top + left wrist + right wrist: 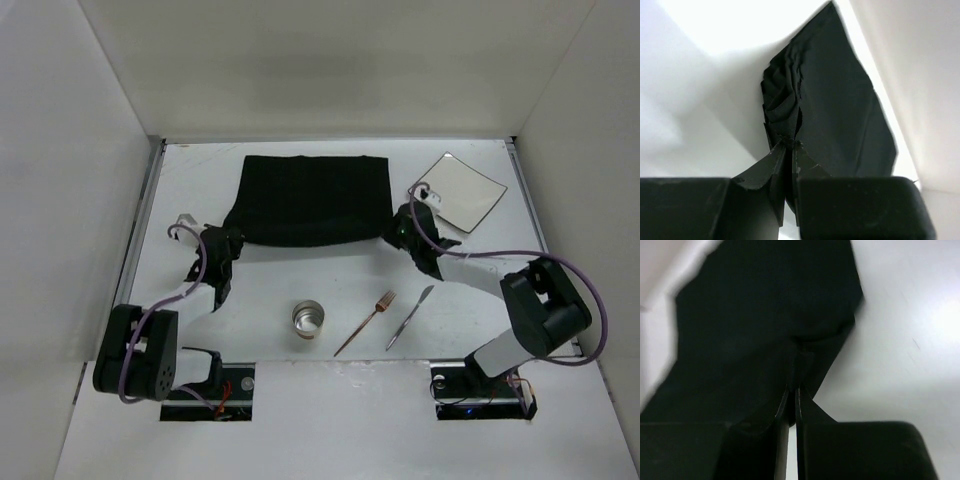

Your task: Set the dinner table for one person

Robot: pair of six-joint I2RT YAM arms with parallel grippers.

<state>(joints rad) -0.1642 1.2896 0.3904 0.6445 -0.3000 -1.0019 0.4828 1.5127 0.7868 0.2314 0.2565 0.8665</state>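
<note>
The dinner table, a matte white surface edged by white walls, is seen to fill the scene. A black cloth mat is spread at its far middle, with both near corners bunched and lifted. The near left corner is pinched by the left gripper, its jaws closed on the fabric. The near right corner is clamped the same way by the right gripper. A white square plate is set at the far right. A metal cup, a fork and a knife are laid near the middle, left to right, apart.
</note>
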